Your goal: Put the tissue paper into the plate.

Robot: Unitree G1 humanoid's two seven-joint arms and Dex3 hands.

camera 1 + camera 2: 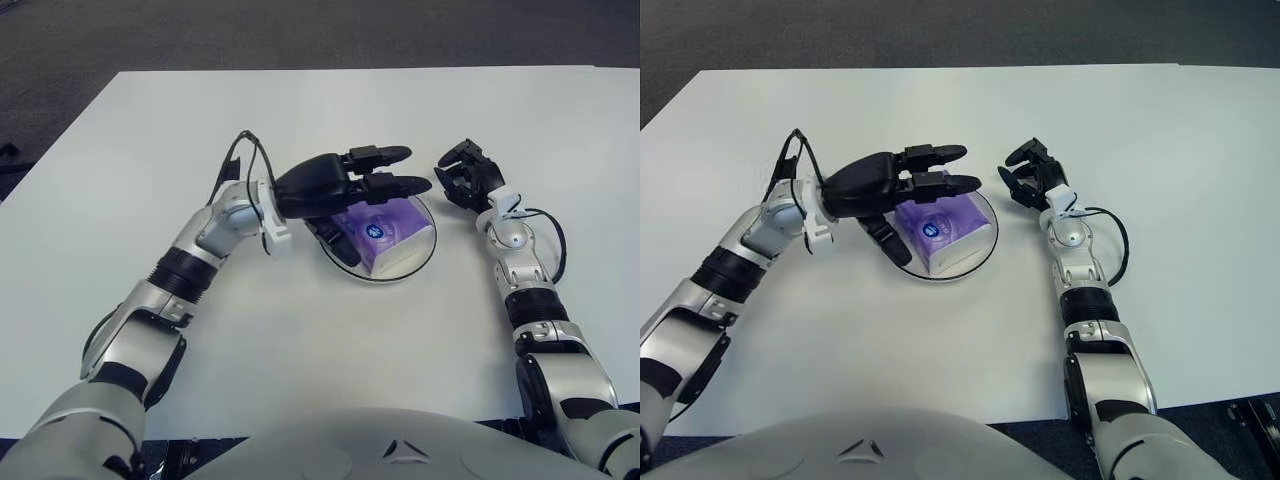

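Tissue pack in the plate, left hand open above it.
The purple tissue pack (383,236) lies in the plate (425,250) on the white table (320,330). The left hand (345,185) hovers over it, fingers extended, holding nothing. The right hand (468,180), fingers curled and empty, shows just right of the plate.

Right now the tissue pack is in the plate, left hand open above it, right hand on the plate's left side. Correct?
Not quite: the right hand is beside the plate's right side, as the left eye view shows. The tissue pack is in the plate, left hand open above it.
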